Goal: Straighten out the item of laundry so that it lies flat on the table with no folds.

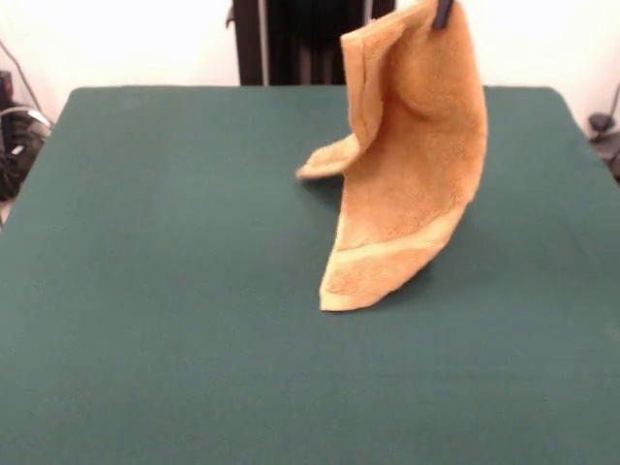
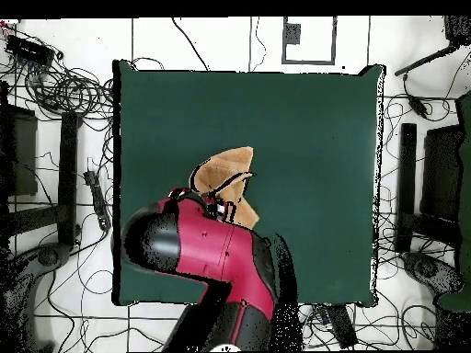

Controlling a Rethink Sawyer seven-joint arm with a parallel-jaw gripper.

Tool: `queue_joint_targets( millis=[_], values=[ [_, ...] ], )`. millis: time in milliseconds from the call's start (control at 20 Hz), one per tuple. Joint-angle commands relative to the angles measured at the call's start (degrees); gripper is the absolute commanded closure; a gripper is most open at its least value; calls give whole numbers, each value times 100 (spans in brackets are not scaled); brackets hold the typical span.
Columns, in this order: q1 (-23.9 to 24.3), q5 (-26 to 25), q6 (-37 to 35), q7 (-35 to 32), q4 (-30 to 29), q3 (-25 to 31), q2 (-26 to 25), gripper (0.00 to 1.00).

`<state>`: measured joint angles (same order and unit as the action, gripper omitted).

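The golden-orange towel [image 1: 412, 165] hangs upright from its top corner, which my gripper [image 1: 443, 10] pinches at the top edge of the front view. Only the tips of the gripper show there. The towel's lower edge with a paler band rests on the dark green table [image 1: 145, 291], and one corner sticks out to the left above the table. The cloth is folded along its left side. In the overhead view the towel [image 2: 228, 171] peeks out from under my red arm [image 2: 207, 248], which hides the gripper.
The dark pedestal [image 1: 300, 39] stands behind the table's far edge. Cables [image 2: 64, 92] and dark stands lie on the floor around the table [image 2: 313, 138]. Wide green surface lies on all sides of the towel.
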<state>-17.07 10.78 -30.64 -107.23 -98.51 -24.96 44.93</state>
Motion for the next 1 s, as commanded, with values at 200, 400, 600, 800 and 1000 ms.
queue_joint_targets(
  millis=[200,400,600,800,1000],
  values=[
    [-8,1053,411,-1597,-1763,939,427,100],
    [475,1179,1023,-980,-2133,1448,543,100],
    [880,830,1753,-756,-2252,1752,472,100],
    [1307,609,2573,-986,-2504,2278,320,100],
    [1145,327,2858,-976,-2214,1971,27,100]
  ],
)
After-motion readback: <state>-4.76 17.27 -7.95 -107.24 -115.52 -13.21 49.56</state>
